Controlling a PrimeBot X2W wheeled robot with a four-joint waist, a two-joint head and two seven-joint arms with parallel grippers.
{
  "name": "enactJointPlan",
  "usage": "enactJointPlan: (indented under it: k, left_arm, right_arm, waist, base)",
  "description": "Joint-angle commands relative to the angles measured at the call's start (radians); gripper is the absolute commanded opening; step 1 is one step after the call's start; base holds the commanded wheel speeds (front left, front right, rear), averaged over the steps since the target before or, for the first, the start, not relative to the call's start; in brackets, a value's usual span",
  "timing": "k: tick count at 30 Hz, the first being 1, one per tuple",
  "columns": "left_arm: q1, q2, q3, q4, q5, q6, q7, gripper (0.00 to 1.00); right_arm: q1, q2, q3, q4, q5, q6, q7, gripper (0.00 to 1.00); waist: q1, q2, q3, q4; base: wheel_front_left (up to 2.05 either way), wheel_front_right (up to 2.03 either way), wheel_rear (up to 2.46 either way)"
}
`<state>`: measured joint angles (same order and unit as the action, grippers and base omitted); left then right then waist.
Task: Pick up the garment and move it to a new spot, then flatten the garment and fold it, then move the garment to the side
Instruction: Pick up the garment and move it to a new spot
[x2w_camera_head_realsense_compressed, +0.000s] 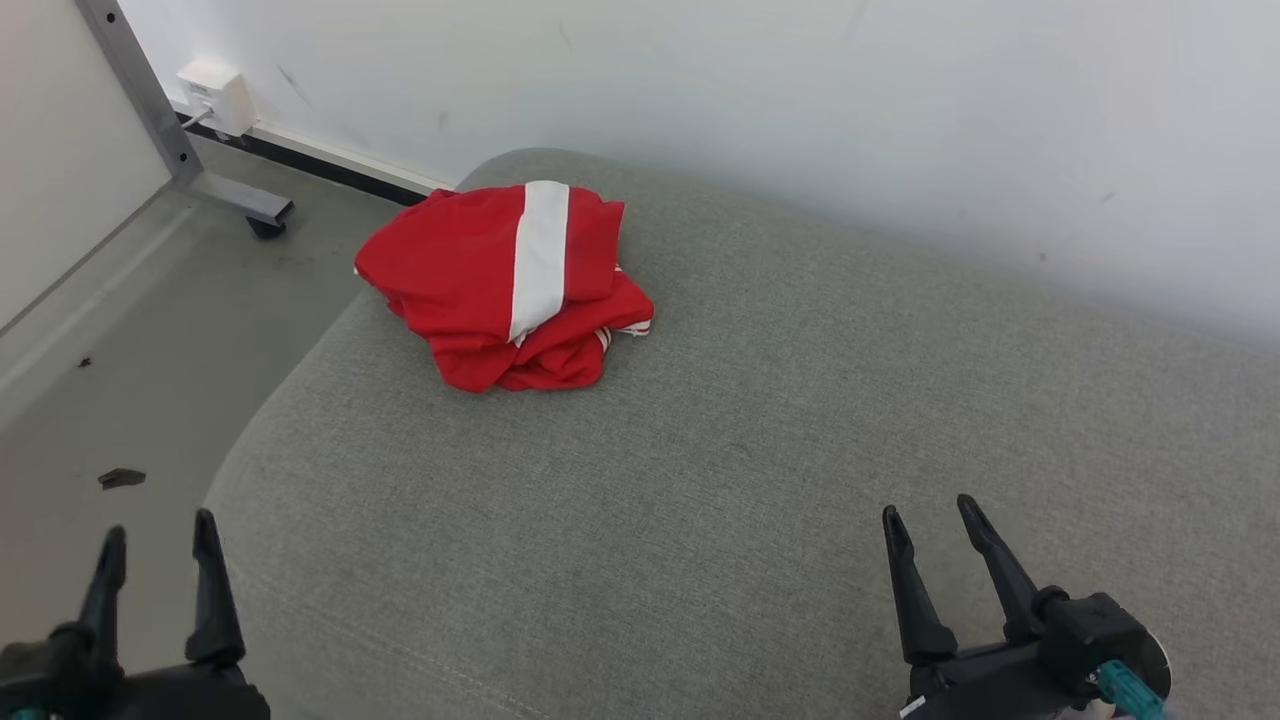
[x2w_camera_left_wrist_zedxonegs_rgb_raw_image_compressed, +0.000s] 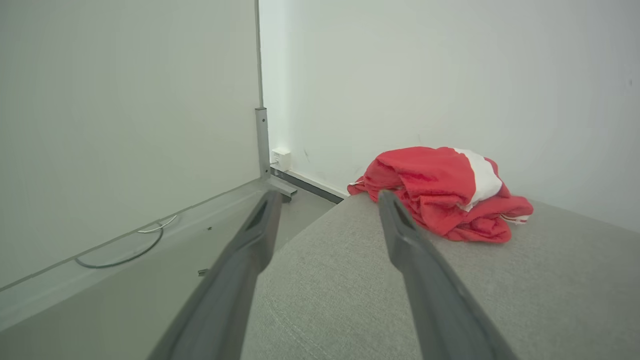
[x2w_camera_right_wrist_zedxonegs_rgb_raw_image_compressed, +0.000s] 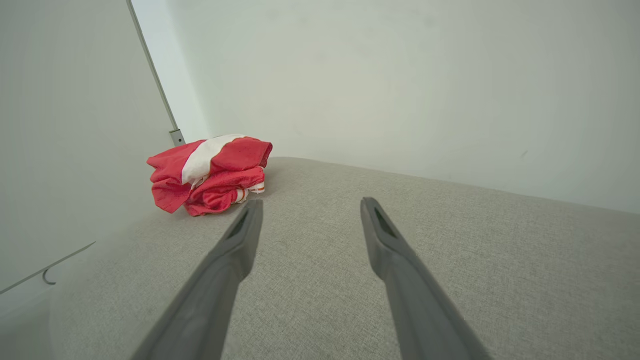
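You have the red garment (x2w_camera_head_realsense_compressed: 480, 280) with its white stripe lying bunched in a heap on the grey cushion (x2w_camera_head_realsense_compressed: 700, 480), up at the cushion's far left corner. Your left fingers (x2w_camera_head_realsense_compressed: 213, 590) hang at the cushion's near left edge, spread wide with nothing between them. Your right fingers (x2w_camera_head_realsense_compressed: 910, 590) sit over the cushion's near right part, just as wide apart and empty. Neither pair touches the garment.

grey cushion (x2w_camera_head_realsense_compressed: 760, 450), crumpled red garment (x2w_camera_head_realsense_compressed: 470, 290)
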<state>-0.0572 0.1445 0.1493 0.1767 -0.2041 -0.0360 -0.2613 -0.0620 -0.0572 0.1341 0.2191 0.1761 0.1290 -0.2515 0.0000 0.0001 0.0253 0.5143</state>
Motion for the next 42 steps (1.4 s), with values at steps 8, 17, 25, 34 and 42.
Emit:
enactJointPlan:
  k: [8, 17, 25, 34, 42]
  left_arm:
    - [-0.196, 0.049, 0.037, 0.015, -0.056, -0.035, -0.003, 1.00]
    - [-0.536, 0.191, 0.056, 0.057, -0.102, -0.064, 0.047, 1.00]
    - [-0.757, 0.359, 0.035, 0.233, -0.137, -0.085, 0.164, 1.00]
    - [-0.809, 0.433, -0.031, 0.482, -0.213, -0.094, 0.282, 1.00]
    - [-0.784, 0.451, -0.121, 0.622, -0.309, -0.093, 0.465, 1.00]
  right_arm:
    - [-0.061, -0.036, -0.059, -0.061, -0.046, 0.003, 0.016, 1.00]
    - [-0.136, -0.057, -0.159, -0.140, -0.084, 0.003, 0.016, 1.00]
    - [-0.150, -0.035, -0.255, -0.190, -0.095, 0.003, -0.002, 1.00]
    - [-0.139, -0.018, -0.280, -0.209, -0.099, 0.003, -0.010, 1.00]
    - [-0.131, -0.014, -0.278, -0.211, -0.108, 0.003, -0.012, 1.00]
  waist:
    - [0.0000, -0.0001, 0.167, -0.149]
    - [0.0000, -0.0001, 0.375, -0.347]
    - [0.0000, -0.0001, 0.485, -0.498]
    - [0.0000, -0.0001, 0.510, -0.544]
    - [0.0000, -0.0001, 0.489, -0.536]
  base:
    - [0.00, 0.00, 0.00]
    - [0.00, 0.00, 0.00]
    - [0.00, 0.00, 0.00]
    - [0.00, 0.00, 0.00]
    - [0.00, 0.00, 0.00]
